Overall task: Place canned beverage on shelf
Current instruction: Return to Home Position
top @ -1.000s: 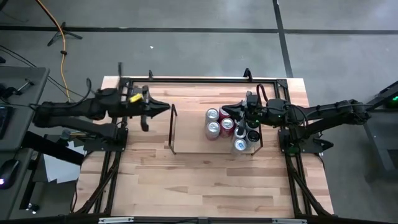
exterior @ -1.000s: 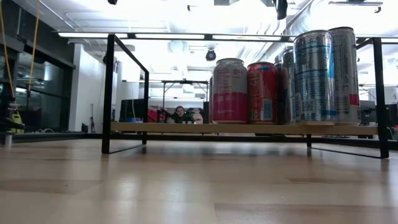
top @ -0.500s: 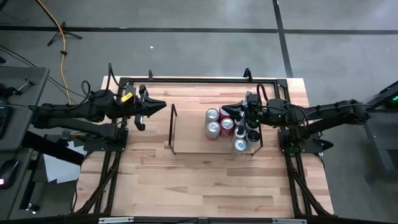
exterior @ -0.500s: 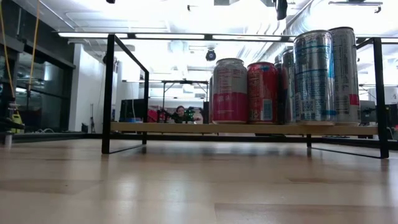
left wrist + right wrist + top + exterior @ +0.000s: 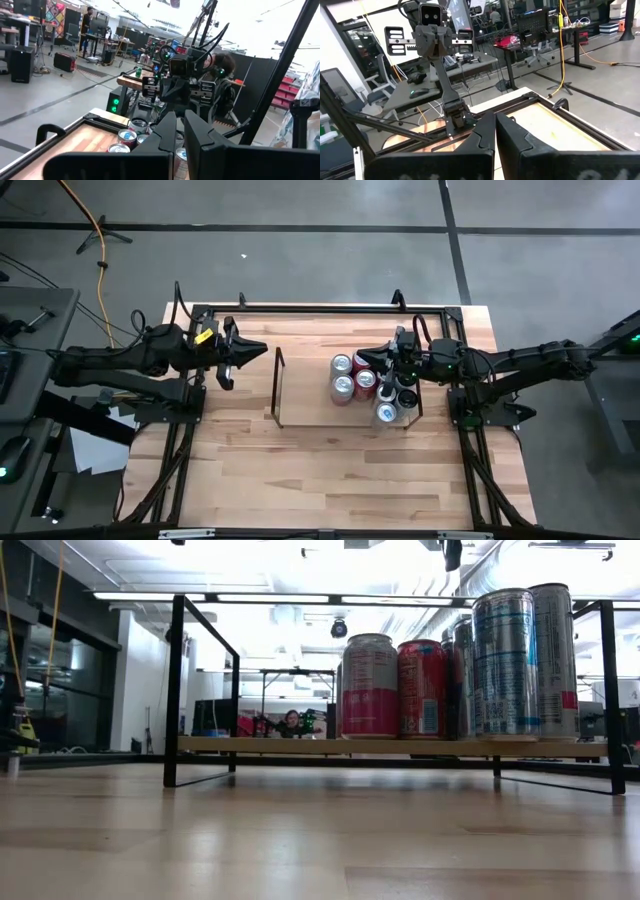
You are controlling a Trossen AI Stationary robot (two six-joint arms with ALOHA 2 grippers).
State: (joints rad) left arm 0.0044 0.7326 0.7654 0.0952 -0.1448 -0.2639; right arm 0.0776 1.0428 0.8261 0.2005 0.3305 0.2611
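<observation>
**Cans on the shelf, both grippers closed on nothing**

From above we see the shelf (image 5: 277, 386) on the table (image 5: 300, 470), with every can gathered toward its right end. The white-and-pink cans (image 5: 342, 364) stand nearest the shelf's middle. The red cans (image 5: 366, 380) are just beside them, and the blue-and-silver cans (image 5: 387, 413) are by the shelf's right end frame.

The left gripper (image 5: 262, 349) hangs just outside the shelf's left end frame, pointing toward it and well apart from the white-and-pink cans. The right gripper (image 5: 362, 358) reaches in over the shelf's right end. Its tips are above the red cans and just beside the white-and-pink cans. From this view we cannot tell how high it hangs over them.

The level view adds what the top view hides: the cans stand upright on the shelf's light board.

Only the wrist views settle the grip. The left gripper's fingers (image 5: 167, 135) are pressed nearly together with nothing between them, and so are the right gripper's fingers (image 5: 512, 132). Past the left fingers we see can tops and the right arm (image 5: 182, 82) beyond them. Past the right fingers we see the left arm (image 5: 440, 60).
</observation>
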